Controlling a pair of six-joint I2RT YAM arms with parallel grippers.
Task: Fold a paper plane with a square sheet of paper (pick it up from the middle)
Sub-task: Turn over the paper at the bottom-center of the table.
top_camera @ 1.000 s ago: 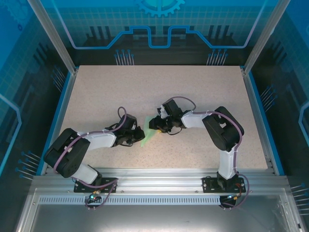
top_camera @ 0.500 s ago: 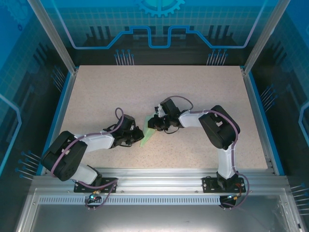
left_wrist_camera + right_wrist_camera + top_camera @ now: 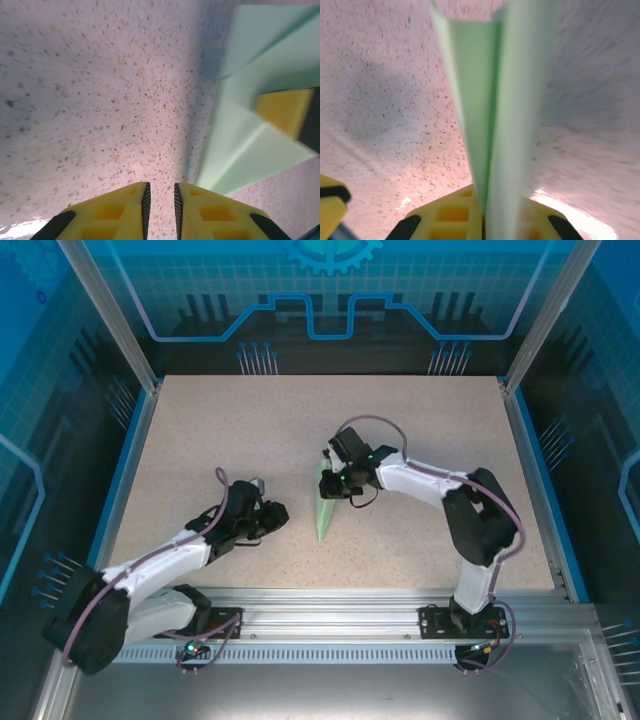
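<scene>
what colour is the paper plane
The paper plane is plain pale mint green, clearest in the right wrist view.

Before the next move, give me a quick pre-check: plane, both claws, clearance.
1. Right claw grip on the paper plane: ok. It is shut on the folded paper, which runs out between its fingers in the right wrist view.
2. Plane shape: ok. It is a narrow dart with a centre crease, nose toward the near edge.
3. Left claw off the plane: ok. It sits apart on the plane's left, jaws a narrow gap apart and holding nothing.
4. Arms clear of each other: ok, with open table between them.
5. Plane's nose lifted off the table: cannot tell.
</scene>
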